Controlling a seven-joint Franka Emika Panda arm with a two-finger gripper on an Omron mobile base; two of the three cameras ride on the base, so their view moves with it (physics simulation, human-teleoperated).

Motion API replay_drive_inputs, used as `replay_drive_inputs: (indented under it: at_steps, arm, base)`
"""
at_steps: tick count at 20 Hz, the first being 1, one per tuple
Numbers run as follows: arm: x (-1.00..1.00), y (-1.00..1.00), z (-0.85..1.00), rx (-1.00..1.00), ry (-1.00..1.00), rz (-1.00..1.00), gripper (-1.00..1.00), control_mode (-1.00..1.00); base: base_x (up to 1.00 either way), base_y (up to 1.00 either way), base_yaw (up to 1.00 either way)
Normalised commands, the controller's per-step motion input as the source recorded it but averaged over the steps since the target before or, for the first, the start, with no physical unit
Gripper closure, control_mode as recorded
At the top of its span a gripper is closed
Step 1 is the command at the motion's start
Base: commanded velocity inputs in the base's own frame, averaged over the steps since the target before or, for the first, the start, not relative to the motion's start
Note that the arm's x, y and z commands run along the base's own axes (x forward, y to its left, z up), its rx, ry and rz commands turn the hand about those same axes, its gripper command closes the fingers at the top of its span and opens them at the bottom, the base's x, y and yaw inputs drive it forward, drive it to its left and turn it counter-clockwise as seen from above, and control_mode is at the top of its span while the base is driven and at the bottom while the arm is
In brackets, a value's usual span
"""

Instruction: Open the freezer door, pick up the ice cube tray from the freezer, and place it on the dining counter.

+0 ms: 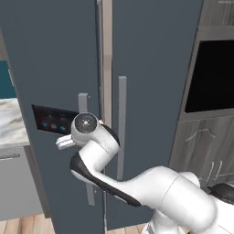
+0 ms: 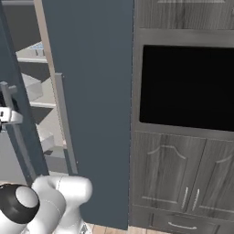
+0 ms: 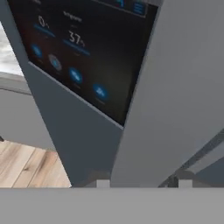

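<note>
The freezer door, slate-blue with a black display panel, stands a little ajar. Its long grey handle runs between my two fingertips, and my gripper is open around it. From the left base camera my wrist hides the fingers at the handle. From the right base camera the gripper sits on the handle at the left edge. Through the gap the freezer shows grey shelves; a small pale gridded thing on an upper shelf may be the ice cube tray.
The plain slate-blue door with its own handle stays closed to the right. Beyond it stands the dark wood oven cabinet. A small marble counter with a grey drawer lies left of the freezer door. Wood floor is below.
</note>
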Motion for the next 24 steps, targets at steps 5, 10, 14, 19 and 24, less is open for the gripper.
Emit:
replay_drive_inputs:
  at_steps: [5,10,14,19,24]
  arm:
    - [-1.0,1.0,0.0,0.0,0.0,0.15,1.0,-1.0]
    - [-1.0,0.77,0.03,0.05,0.0,0.11,-1.0,-1.0]
    - [-1.0,-0.36,0.31,0.25,0.04,0.02,-1.0,-1.0]
    - [-0.92,-0.98,0.38,0.38,0.02,0.07,-1.0,-1.0]
    - [-0.36,-1.0,0.68,0.45,0.03,0.06,-1.0,-1.0]
  base:
    - [0.0,0.0,0.0]
    - [0.0,0.0,0.0]
    - [0.0,0.0,0.0]
    - [0.0,0.0,0.0]
    - [0.0,0.0,0.0]
